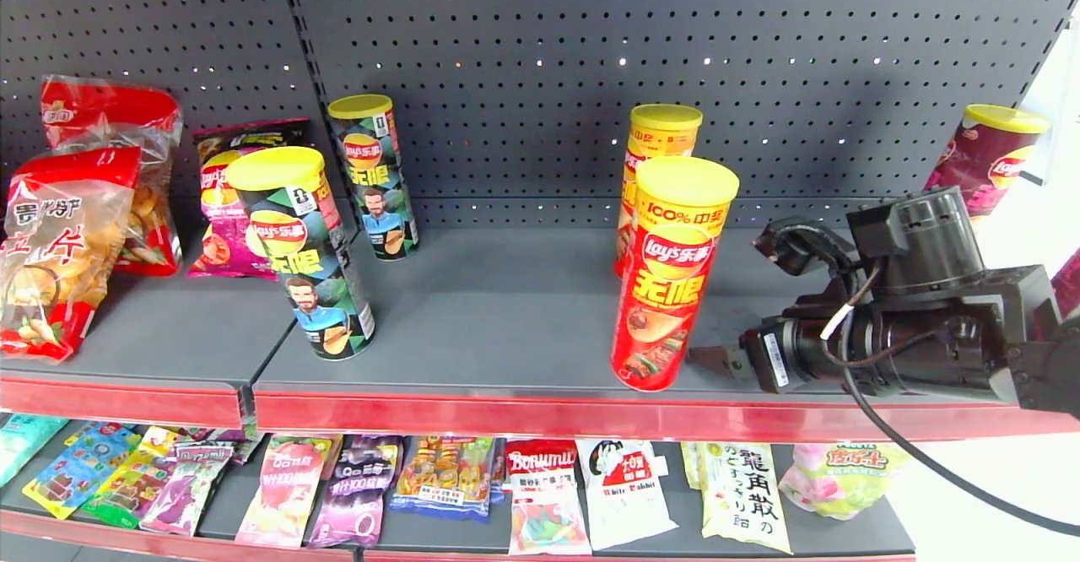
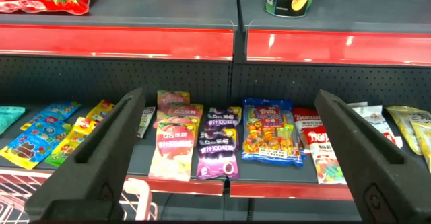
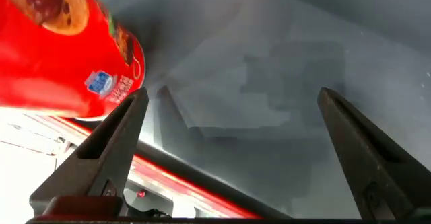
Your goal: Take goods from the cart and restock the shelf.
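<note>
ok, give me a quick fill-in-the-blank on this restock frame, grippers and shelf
1. The right gripper is beside the red can, jaws ____.
2. Like the red can, the dark can has a ____ lid.
3. The left gripper faces candy bags on the ____ shelf.
Missing: open; yellow; lower.

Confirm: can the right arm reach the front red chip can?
Likely yes. The right gripper is open beside the red can, nothing between them; the can stands just outside one finger, so a small sideways shift seems needed.
</note>
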You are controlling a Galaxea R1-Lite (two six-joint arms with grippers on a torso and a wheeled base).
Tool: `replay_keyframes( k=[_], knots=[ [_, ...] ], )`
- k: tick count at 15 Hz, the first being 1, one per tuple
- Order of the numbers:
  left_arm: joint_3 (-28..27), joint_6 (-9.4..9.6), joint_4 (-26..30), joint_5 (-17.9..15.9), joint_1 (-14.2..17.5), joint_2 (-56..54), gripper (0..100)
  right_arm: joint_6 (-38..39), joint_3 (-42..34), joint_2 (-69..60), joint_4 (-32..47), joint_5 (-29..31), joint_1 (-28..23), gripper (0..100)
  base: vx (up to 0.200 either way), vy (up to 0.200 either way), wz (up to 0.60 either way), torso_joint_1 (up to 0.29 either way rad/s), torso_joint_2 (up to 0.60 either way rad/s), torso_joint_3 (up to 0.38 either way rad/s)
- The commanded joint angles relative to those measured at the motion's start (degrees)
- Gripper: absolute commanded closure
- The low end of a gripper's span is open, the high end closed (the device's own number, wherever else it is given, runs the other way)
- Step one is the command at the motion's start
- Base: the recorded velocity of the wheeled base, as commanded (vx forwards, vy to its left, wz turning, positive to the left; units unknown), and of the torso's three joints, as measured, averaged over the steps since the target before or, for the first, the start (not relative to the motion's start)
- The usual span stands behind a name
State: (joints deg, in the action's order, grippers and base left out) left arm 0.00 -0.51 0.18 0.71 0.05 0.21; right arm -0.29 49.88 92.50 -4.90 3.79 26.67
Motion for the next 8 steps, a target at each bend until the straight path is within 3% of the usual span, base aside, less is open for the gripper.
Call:
replay_keyframes(
  k=[1, 8],
  knots=[
    [0.0, -0.02, 0.0, 0.0, 0.0, 0.0, 0, 0.0, 0.6, 1.0, 0.0, 0.1, 0.6, 0, 0.000, 0.000, 0.00, 0.000, 0.00, 0.000],
    [0.0, -0.02, 0.0, 0.0, 0.0, 0.0, 0, 0.1, 1.9, 2.5, 0.0, 0.8, 2.0, 0, 0.000, 0.000, 0.00, 0.000, 0.00, 0.000]
  ],
)
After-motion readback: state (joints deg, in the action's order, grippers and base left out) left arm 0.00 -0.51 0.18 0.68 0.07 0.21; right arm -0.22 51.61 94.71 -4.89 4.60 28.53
